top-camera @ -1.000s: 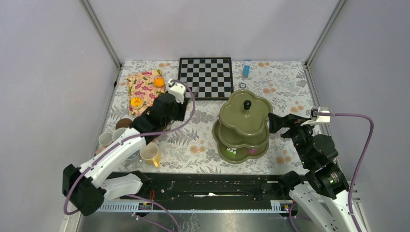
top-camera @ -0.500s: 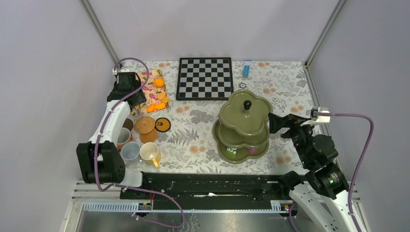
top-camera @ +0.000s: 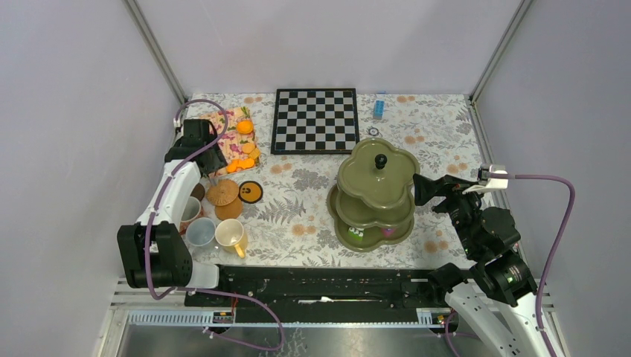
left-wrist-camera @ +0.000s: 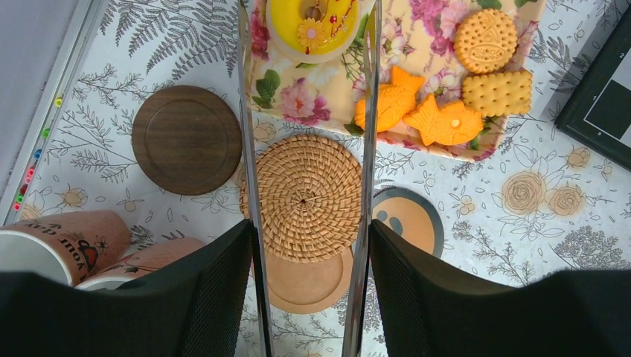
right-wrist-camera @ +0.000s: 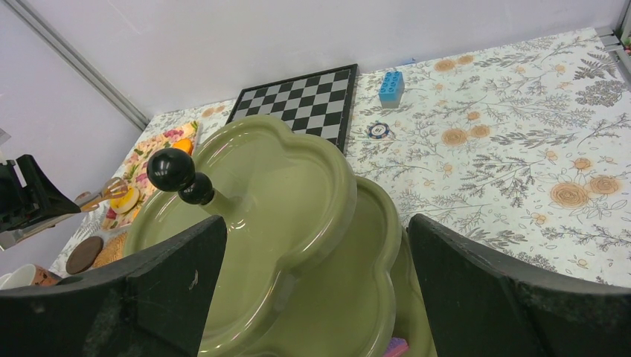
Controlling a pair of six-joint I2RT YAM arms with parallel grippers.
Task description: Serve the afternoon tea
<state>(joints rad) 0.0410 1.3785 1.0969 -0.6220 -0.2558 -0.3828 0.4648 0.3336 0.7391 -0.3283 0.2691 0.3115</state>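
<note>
Left tool (left-wrist-camera: pixel 309 236) grips a pair of metal tongs (left-wrist-camera: pixel 366 163), one blade against each finger, blades standing apart. The tongs' long axis runs straight ahead of the tool. At its far end the yellow sweet (left-wrist-camera: pixel 312 26) lies between the two blades, on the floral tray (left-wrist-camera: pixel 298 100). The blade tips run out of the wrist view, so we cannot tell their height over the sweet. We judge the coming move to be a squeeze on that sweet, which already sits on the axis and needs no sideways shift. Just right of the right blade lie two fish biscuits (left-wrist-camera: pixel 446 123), the nearer one crossing behind the blade in view, so it may get nudged. Below the blades, nearer the tool, sits a woven coaster (left-wrist-camera: pixel 309 197). A wooden coaster (left-wrist-camera: pixel 186 140) is to the tool's left, with the mugs (top-camera: pixel 201 232) nearer the robot. The stand (top-camera: pixel 376 190) is well apart to this tool's right across the surface (top-camera: pixel 298 216), with the chessboard (top-camera: pixel 316 119) ahead and right. The right tool (right-wrist-camera: pixel 316 223) is far nearer the stand, just beside it, jaws wide and holding nothing. Whether it touches the stand we cannot tell. The stand's upper tiers overhang the lower ones, which we expect to hinder placing.
</note>
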